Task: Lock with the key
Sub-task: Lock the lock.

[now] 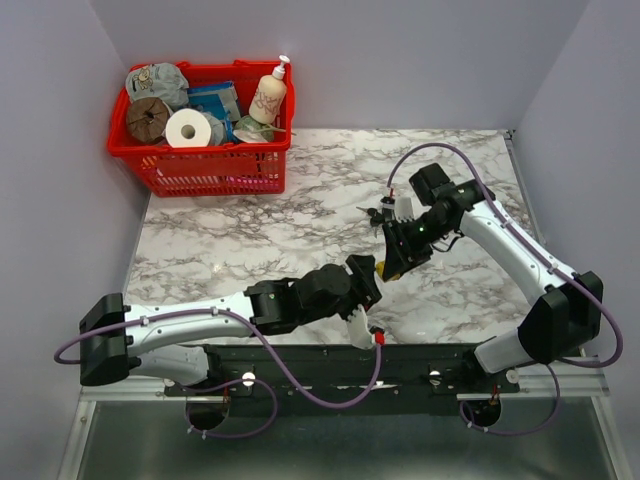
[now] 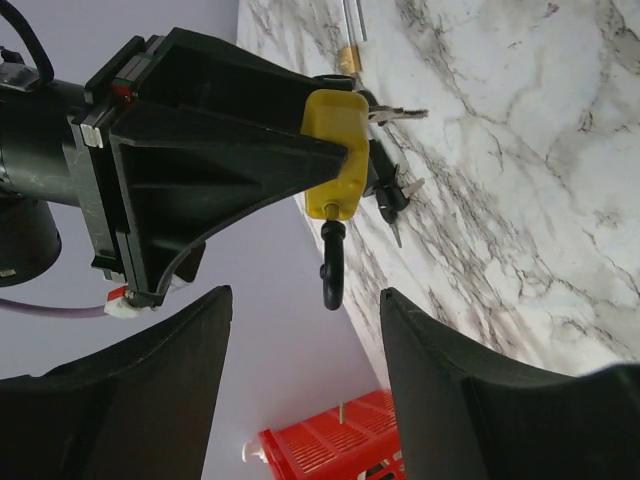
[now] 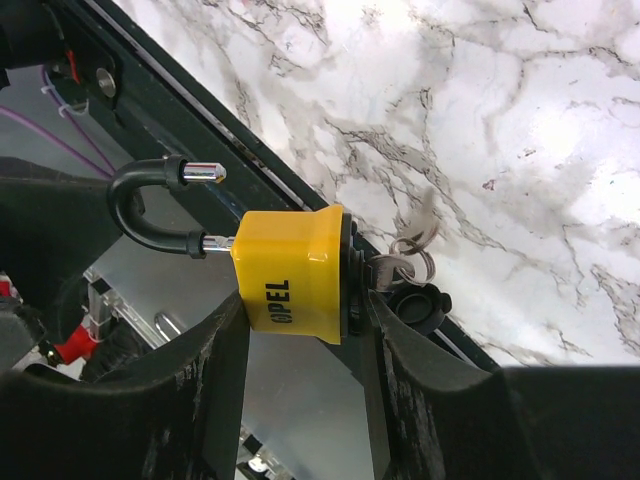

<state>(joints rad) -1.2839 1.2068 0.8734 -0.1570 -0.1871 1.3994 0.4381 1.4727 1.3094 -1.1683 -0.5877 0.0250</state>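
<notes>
**Padlock held open, left arm lined up on the shackle**

Your right gripper (image 3: 305, 320) is clamped across the body of the yellow block-shaped padlock (image 3: 295, 275), lifting it off the white-and-grey marble tabletop (image 3: 500, 120). That sideways hold looks deliberate, since it leaves both ends of the padlock free.

At one end the black-sleeved metal shackle (image 3: 150, 205) is sprung open, with its bright tip clear of the padlock body. At the opposite end a black-headed key (image 3: 420, 305) sits in the base, and a ring of spare silver keys (image 3: 405, 262) dangles just beside it.

Your left gripper (image 2: 307, 300) faces the shackle end of the padlock. Its fingers (image 2: 150, 390) are spread and hold nothing, and the shackle hangs just ahead of the gap between them.

The lock is not yet fastened. You will probably need to press the shackle home while the right gripper braces the padlock, then turn the key. Watch that the padlock does not twist in that grip.
</notes>
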